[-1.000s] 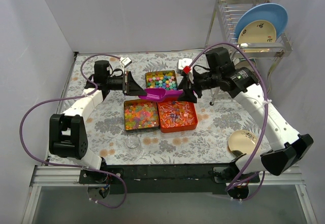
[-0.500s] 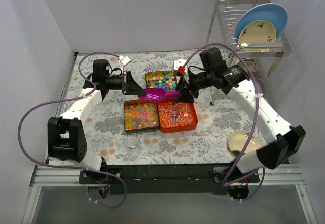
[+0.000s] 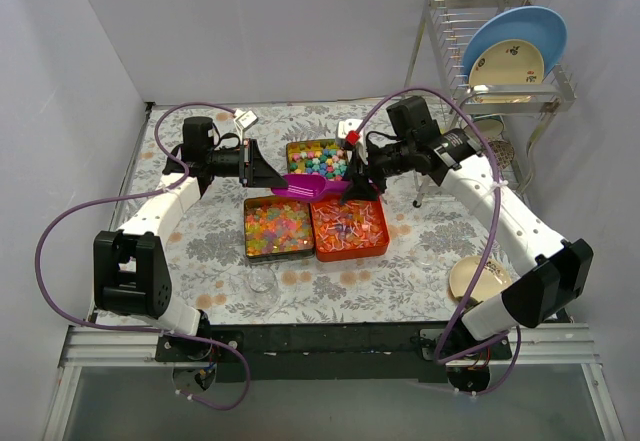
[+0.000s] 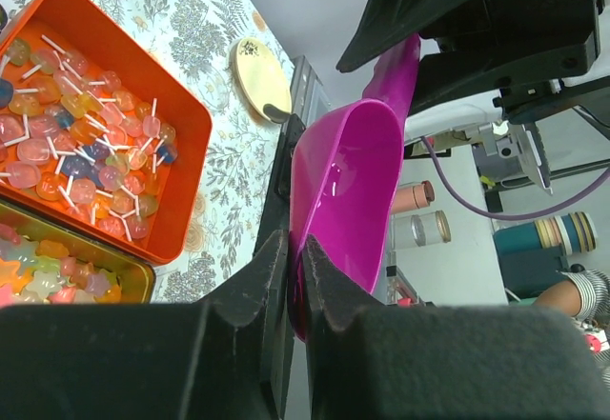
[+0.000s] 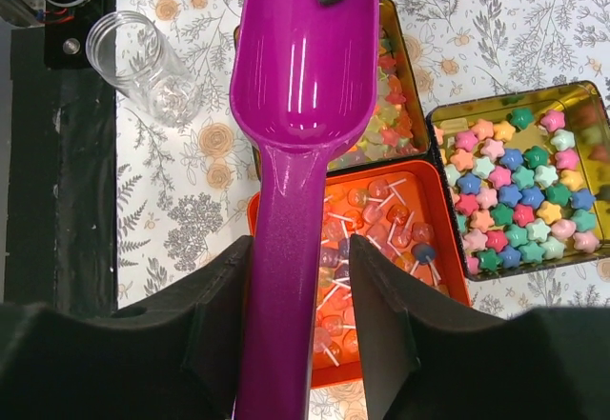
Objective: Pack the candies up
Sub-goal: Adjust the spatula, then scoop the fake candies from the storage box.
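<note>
A purple scoop [image 3: 305,185] hangs level above the tins, empty in the right wrist view [image 5: 300,68]. My left gripper [image 3: 280,177] is shut on the rim of its bowl [image 4: 348,191], the jaws pinched together at the edge [image 4: 295,249]. My right gripper [image 3: 358,183] is open astride the scoop's handle [image 5: 300,242], with a gap left on one side. The candies lie below: pastel stars in a gold tin [image 3: 318,158], clear-wrapped pieces on sticks in an orange tin [image 3: 348,227], and mixed coloured lumps in a second gold tin [image 3: 277,226].
An empty glass jar [image 3: 262,279] lies on the floral cloth in front of the tins. A small cream plate [image 3: 478,279] sits near the right arm's base. A dish rack [image 3: 500,41] with plates stands at the back right.
The right arm has swung left and brought its jaws round the scoop's handle, narrowing a little. The left arm and the scoop have stayed still.
</note>
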Controlling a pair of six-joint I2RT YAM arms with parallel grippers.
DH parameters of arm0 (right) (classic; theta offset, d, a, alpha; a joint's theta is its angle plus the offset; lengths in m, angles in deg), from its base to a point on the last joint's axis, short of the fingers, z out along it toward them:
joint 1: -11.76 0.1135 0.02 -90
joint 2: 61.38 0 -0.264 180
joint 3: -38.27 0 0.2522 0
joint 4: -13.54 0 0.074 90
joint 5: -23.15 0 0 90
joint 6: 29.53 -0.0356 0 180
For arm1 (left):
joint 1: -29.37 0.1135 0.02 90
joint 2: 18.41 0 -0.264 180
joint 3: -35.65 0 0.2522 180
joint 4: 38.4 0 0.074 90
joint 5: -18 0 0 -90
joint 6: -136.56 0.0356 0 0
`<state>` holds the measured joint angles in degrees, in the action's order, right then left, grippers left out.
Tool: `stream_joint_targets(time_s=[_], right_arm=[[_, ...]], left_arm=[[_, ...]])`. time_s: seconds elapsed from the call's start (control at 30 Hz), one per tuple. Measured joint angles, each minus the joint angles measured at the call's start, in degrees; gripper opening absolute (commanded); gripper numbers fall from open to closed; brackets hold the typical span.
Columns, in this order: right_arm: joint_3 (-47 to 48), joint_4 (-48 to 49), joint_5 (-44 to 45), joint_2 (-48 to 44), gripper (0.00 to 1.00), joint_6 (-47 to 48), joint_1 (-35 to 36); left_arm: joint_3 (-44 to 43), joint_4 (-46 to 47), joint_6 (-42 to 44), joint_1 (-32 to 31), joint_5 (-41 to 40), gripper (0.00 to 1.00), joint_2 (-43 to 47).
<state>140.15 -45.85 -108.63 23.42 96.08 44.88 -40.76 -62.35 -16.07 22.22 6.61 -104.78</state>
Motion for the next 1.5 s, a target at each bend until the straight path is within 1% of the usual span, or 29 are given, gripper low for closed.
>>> stream_joint_targets(time_s=[0.03,0.07,0.1,0.13,0.23,0.27,0.33,0.4,0.43,0.47,0.5,0.57,0.7,0.77,0.87,0.97,1.0,1.1,1.13,1.23,1.5], right_arm=[[-0.1,0.4,0.0,0.0,0.47,-0.1,0.0],[-0.2,0.7,-0.2,0.0,0.41,-0.3,0.0],[-0.2,0.8,-0.3,0.0,0.37,-0.4,0.0],[-0.3,0.9,-0.5,0.0,0.27,-0.5,0.0],[-0.3,1.2,0.0,0.1,0.11,-1.2,0.0],[-0.3,1.3,-0.4,0.3,0.02,-1.5,-0.3],[-0.3,1.2,-0.8,0.7,0.01,-1.0,-0.4],[0.2,0.6,-0.8,1.5,0.01,-0.6,-0.3],[0.7,-0.6,-0.4,2.0,0.01,0.3,-0.3],[1.0,-1.6,0.0,2.4,0.01,1.1,-0.3],[1.5,-3.0,0.6,2.9,0.01,2.4,-0.3],[2.2,-5.9,2.2,3.6,0.01,5.8,-0.4],[2.7,-11.8,6.4,3.7,0.01,12.1,-2.7],[5.2,-15.8,9.1,4.6,0.01,15.3,-4.6],[10.7,-19.2,13.8,7.2,0.01,20.3,-6.6],[15.1,-21.5,18.6,10.4,0.01,24.9,-6.7],[16.8,-22.8,20.0,11.8,0.01,26.5,-6.7],[21.3,-25.1,24.7,16.7,0.01,30.6,-6.4],[21.5,-25.1,26.3,17.7,0.01,32.1,-6.2],[21.1,-26.6,31.3,19.3,0.01,35.6,-5.6],[16.9,-28.0,42.9,19.5,0.01,39.5,-1.7]], left_arm=[[0.0,0.1,-0.2,0.0,0.1,0.00,0.0],[0.0,0.2,-0.3,0.0,0.1,0.00,0.0],[0.0,0.3,-0.4,0.0,0.2,0.00,0.0],[0.0,0.5,-0.5,0.0,0.1,0.00,-0.1],[0.0,0.9,-1.0,0.0,0.5,0.00,-0.3],[-0.1,1.2,-1.1,0.0,0.3,0.05,-0.4],[-0.1,1.4,-1.3,0.0,-0.2,0.23,-0.5],[-0.1,1.4,-1.3,0.2,-0.7,0.34,-0.6],[-0.3,1.2,-1.2,0.3,-1.3,0.42,-0.6],[-0.7,0.7,-0.6,0.4,-2.1,0.46,-0.6],[-1.3,-0.2,0.4,0.5,-3.7,0.49,-0.6],[-2.7,-3.0,3.7,0.9,-8.2,0.52,-0.5],[-4.4,-9.2,10.0,1.7,-19.0,0.54,-0.3],[-4.9,-12.1,12.1,2.3,-24.3,0.54,-0.2],[-4.9,-16.0,15.7,2.9,-31.3,0.52,0.5],[-4.9,-18.8,17.4,3.8,-37.9,0.46,0.7],[-4.7,-19.4,16.8,4.4,-40.0,0.36,0.7],[-3.1,-19.6,14.1,6.8,-44.1,0.19,0.8],[-2.0,-19.5,13.1,8.0,-45.7,0.10,0.9],[2.0,-19.8,10.1,10.5,-49.2,0.01,1.0],[7.1,-21.8,5.1,10.7,-50.4,0.00,0.3]])
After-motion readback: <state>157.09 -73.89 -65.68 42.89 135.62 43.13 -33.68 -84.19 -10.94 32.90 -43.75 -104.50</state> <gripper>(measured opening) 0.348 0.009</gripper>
